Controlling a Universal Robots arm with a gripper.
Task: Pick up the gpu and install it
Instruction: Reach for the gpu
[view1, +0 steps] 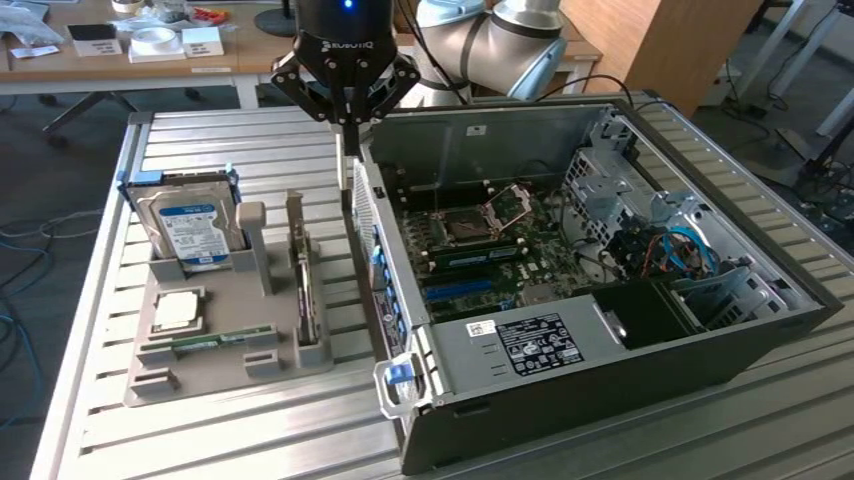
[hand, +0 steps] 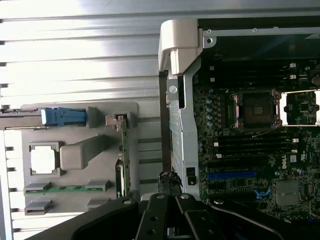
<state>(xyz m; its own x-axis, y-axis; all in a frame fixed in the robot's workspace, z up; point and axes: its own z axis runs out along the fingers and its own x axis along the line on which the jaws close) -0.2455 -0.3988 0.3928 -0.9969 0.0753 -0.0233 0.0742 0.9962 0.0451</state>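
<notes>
Beside the open black computer case (view1: 534, 385), the thin dark gpu card (view1: 304, 290) stands edge-on in a grey tray (view1: 227, 305), probably stiff, light and fragile, best pinched along its top edge, while the black tool (view1: 350, 140) hangs closed and empty above that case's wall

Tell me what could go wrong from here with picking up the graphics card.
1. The tool is shut and hangs beside the case wall, not over the gpu. Lowered shut, it might strike the card's top edge instead of straddling it.
2. With the wall that close, a sideways move could clip it.
3. The gpu stands edge-on in a narrow holder on the tray, so an off-centre grip might tilt or jam it.
</notes>
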